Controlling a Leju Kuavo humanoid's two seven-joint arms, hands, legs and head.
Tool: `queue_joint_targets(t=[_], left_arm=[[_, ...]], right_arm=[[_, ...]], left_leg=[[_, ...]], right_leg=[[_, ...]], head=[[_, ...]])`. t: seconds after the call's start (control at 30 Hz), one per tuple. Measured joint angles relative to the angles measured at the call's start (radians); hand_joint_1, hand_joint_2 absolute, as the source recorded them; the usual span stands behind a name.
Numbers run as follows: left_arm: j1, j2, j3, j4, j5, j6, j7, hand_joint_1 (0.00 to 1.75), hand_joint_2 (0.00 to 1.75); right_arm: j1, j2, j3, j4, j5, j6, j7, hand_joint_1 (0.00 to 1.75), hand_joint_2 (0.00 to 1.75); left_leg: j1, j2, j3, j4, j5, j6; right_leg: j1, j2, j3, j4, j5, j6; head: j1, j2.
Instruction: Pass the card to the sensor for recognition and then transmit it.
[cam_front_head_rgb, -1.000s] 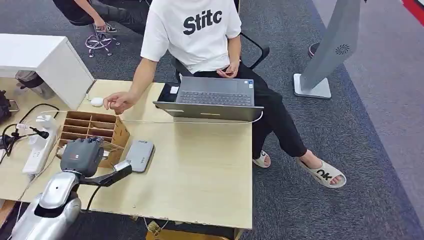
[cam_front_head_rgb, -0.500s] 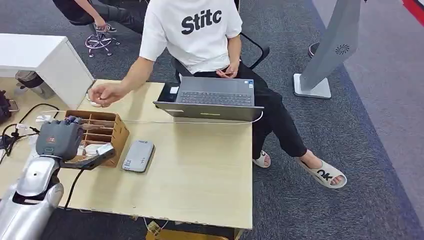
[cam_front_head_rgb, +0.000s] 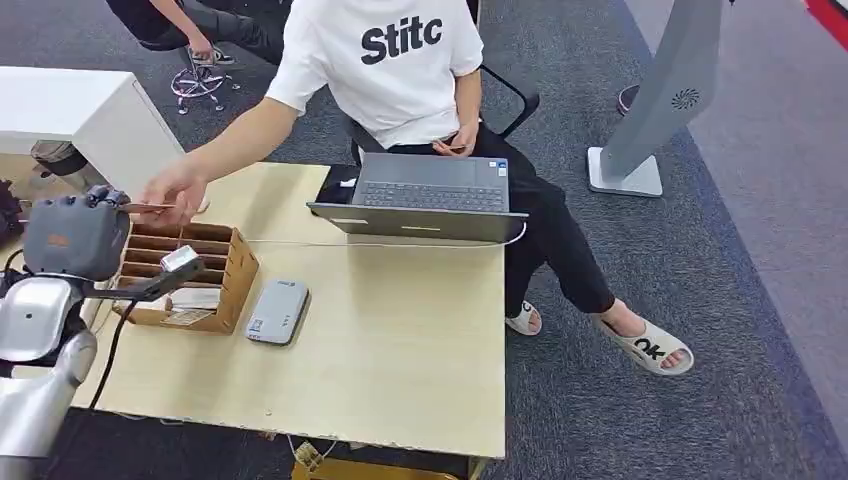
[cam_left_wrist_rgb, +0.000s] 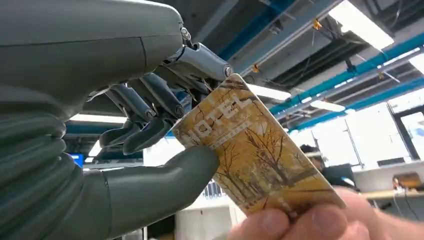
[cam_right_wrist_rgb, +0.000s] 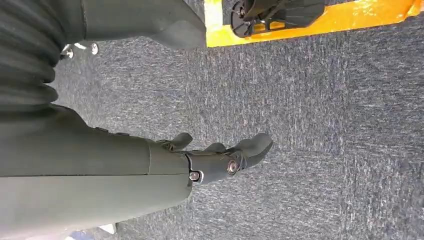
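I've swung my left hand (cam_front_head_rgb: 75, 235) up from beside the card reader (cam_front_head_rgb: 277, 311) toward the table's far left corner; the person's hand (cam_front_head_rgb: 172, 192) came across and now pinches the hotel card (cam_left_wrist_rgb: 255, 150) too.

Three cameras: my head view and both wrists.
Head looks steeply down on the table (cam_front_head_rgb: 400, 340); left wrist faces up, close behind the card (cam_left_wrist_rgb: 255, 150) both share; right wrist faces carpet (cam_right_wrist_rgb: 325, 125).
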Motion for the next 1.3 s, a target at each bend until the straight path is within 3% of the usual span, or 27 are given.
queue_joint_targets(t=[0.1, 0.13, 0.17, 0.3, 0.43, 0.5, 0.63, 0.83, 1.03, 1.3], left_arm=[[-0.026, 0.003, 0.0, 0.0, -0.003, 0.001, 0.0, 1.75, 1.75], [-0.031, 0.003, 0.0, -0.001, -0.006, 0.006, 0.0, 1.26, 1.75], [-0.032, 0.002, 0.0, -0.004, -0.006, 0.019, 0.003, 0.0, 1.75], [-0.033, -0.026, 0.0, -0.013, -0.024, 0.133, 0.024, 0.0, 1.75], [-0.024, -0.078, 0.0, -0.026, -0.001, 0.174, 0.032, 0.0, 1.75], [-0.015, -0.105, 0.0, -0.044, 0.053, 0.149, 0.024, 0.0, 1.75], [0.024, -0.139, -0.001, -0.102, 0.146, 0.0, 0.01, 0.0, 1.75], [0.184, -0.137, -0.006, -0.25, 0.225, -0.108, -0.002, 0.0, 1.75], [0.411, -0.082, 0.037, -0.389, 0.269, -0.135, -0.009, 0.0, 1.75], [0.573, -0.066, 0.161, -0.454, 0.238, -0.183, -0.01, 0.0, 1.75]], right_arm=[[0.0, 0.0, 0.0, 0.0, 0.0, -0.001, 0.001, 0.0, 1.75], [0.0, 0.0, 0.0, 0.0, -0.001, -0.001, 0.001, 0.0, 1.75], [-0.001, 0.0, 0.0, 0.0, -0.001, -0.002, 0.001, 0.0, 1.75], [-0.001, -0.001, 0.0, 0.0, -0.001, -0.007, 0.002, 0.0, 1.75], [-0.003, -0.001, 0.0, 0.0, -0.003, -0.011, 0.005, 0.0, 1.75], [-0.003, -0.001, 0.0, 0.0, -0.009, -0.011, 0.006, 0.0, 1.75], [-0.003, -0.001, 0.0, 0.0, -0.026, -0.011, 0.009, 0.0, 1.75], [0.002, 0.0, -0.013, 0.0, -0.061, -0.007, 0.01, 0.0, 1.75], [0.014, 0.0, -0.034, -0.001, -0.074, -0.006, 0.021, 0.0, 1.75], [0.018, 0.001, -0.044, -0.002, -0.072, -0.001, 0.027, 0.0, 1.75]], left_leg=[[0.0, 0.0, 0.0, 0.0, 0.0, 0.0], [0.0, 0.0, 0.0, 0.0, 0.0, 0.0], [0.0, 0.001, 0.0, 0.0, 0.0, 0.0], [0.0, 0.0, 0.0, 0.0, 0.0, 0.0], [-0.001, 0.0, 0.0, 0.0, 0.0, 0.0], [-0.001, 0.001, 0.0, 0.0, 0.0, 0.0], [-0.001, 0.002, 0.0, 0.0, 0.0, 0.0], [0.0, 0.005, -0.001, 0.0, -0.001, 0.0], [0.0, 0.006, -0.002, -0.001, -0.002, 0.0], [0.0, 0.005, -0.002, -0.001, -0.001, 0.0]], right_leg=[[0.0, 0.0, 0.0, 0.0, 0.0, 0.0], [0.0, 0.0, 0.0, 0.0, 0.0, 0.0], [0.0, 0.0, 0.0, 0.0, 0.0, 0.0], [0.0, 0.0, 0.0, 0.0, 0.0, 0.0], [0.0, 0.0, 0.0, 0.0, 0.0, 0.0], [-0.001, 0.001, -0.001, 0.0, 0.0, 0.0], [-0.001, 0.002, -0.001, 0.0, 0.0, 0.0], [0.0, 0.005, -0.002, 0.0, 0.0, 0.0], [0.0, 0.006, -0.004, 0.0, -0.001, -0.001], [0.0, 0.004, -0.003, 0.0, -0.001, 0.0]], head=[[0.0, 0.0], [0.0, 0.0], [0.0, 0.0], [0.0, 0.0], [0.0, 0.0], [0.0, 0.0], [-0.001, 0.0], [0.0, 0.0], [-0.001, 0.0], [0.0, 0.0]])
